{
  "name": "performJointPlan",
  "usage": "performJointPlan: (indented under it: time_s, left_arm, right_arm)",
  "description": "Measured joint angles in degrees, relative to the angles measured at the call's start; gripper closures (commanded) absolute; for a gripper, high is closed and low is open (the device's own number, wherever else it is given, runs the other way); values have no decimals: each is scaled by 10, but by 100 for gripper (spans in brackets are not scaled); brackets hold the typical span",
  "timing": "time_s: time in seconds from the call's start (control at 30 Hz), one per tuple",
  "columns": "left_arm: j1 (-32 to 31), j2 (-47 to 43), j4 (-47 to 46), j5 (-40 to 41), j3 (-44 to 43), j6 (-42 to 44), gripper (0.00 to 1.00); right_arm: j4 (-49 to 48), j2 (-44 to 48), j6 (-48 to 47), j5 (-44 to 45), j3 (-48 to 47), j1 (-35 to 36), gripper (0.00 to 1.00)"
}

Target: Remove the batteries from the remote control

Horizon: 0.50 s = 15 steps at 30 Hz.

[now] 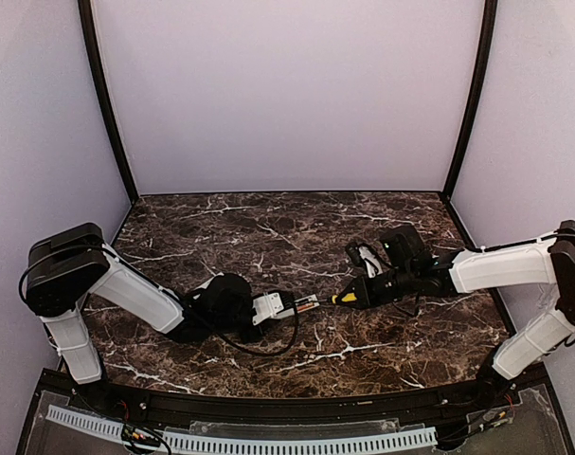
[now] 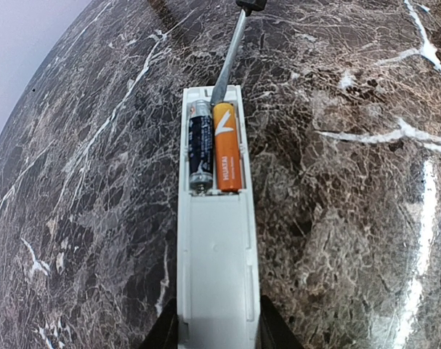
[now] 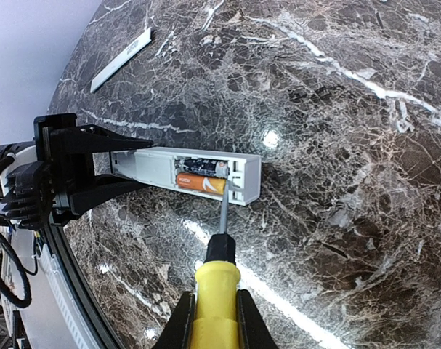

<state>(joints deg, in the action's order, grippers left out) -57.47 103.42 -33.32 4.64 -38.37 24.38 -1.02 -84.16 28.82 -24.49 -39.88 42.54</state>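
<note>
left end effector (image 2: 216, 337) grips white rectangular remote control (image 2: 214, 247); right end effector (image 3: 214, 323) grips yellow-handled screwdriver (image 3: 216, 287), shaft near-collinear with remote's long axis, tip at orange cylindrical battery (image 2: 227, 149) end, frame centre.

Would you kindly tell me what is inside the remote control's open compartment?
An orange battery and a dark battery lie side by side, with the screwdriver tip at the orange one's end. The compartment floor beneath them is covered.

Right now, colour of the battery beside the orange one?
Dark navy cylindrical battery, silver ends; best in left wrist view.
</note>
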Motion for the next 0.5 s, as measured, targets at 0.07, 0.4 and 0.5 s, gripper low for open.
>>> performJointPlan:
  time_s: [0.07,0.4,0.5]
  left_arm:
    - [0,0,0,0,0,0,100]
    - [0,0,1,0,0,0,100]
    - [0,0,1,0,0,0,100]
  right_arm:
    - [-1,0,2,-1,0,0,100]
    - [-1,0,5,-2,0,0,100]
    - [-1,1,5,-2,0,0,100]
